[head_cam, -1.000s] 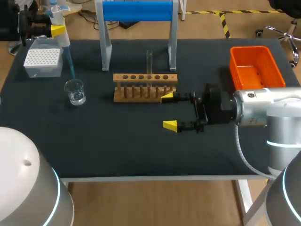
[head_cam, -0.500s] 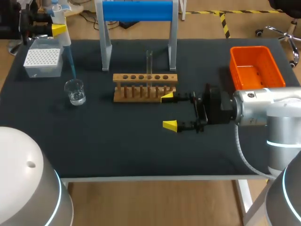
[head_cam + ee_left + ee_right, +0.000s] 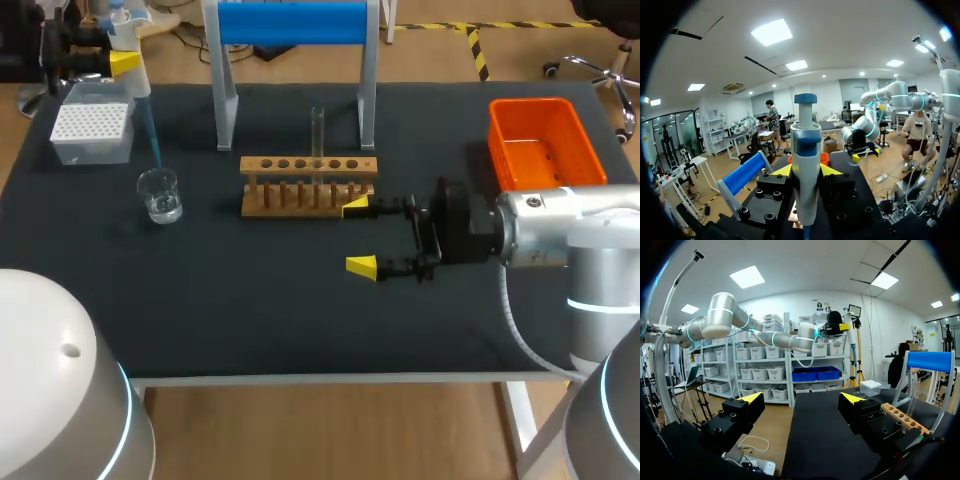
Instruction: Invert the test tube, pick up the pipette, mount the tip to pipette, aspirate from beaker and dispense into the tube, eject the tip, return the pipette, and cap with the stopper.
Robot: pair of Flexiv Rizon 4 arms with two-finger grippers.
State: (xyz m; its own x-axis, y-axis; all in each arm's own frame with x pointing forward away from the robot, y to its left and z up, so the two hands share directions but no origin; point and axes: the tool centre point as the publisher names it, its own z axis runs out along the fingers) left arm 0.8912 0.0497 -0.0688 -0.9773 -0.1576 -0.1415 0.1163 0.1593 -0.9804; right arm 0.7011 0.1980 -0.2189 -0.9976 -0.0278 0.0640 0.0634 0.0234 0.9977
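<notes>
Left tool (image 3: 122, 63) clamps the white-and-blue pipette (image 3: 133, 82). Its mounted blue tip (image 3: 150, 135) reaches the mouth of the clear glass beaker (image 3: 160, 194), left on the dark surface (image 3: 250, 310). Clear glass test tube (image 3: 318, 128) stands upright in the wooden rack (image 3: 308, 186). Right tool (image 3: 358, 236) gapes empty beside the rack. Judged: aspirating stage. Dispensing, tip ejection, pipette return and capping are left to do.

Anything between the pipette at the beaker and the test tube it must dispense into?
Nothing visible: only bare mat lies between the beaker, where the pipette hangs, and the test tube in the rack. The right tool sits open at the rack's far end.
</notes>
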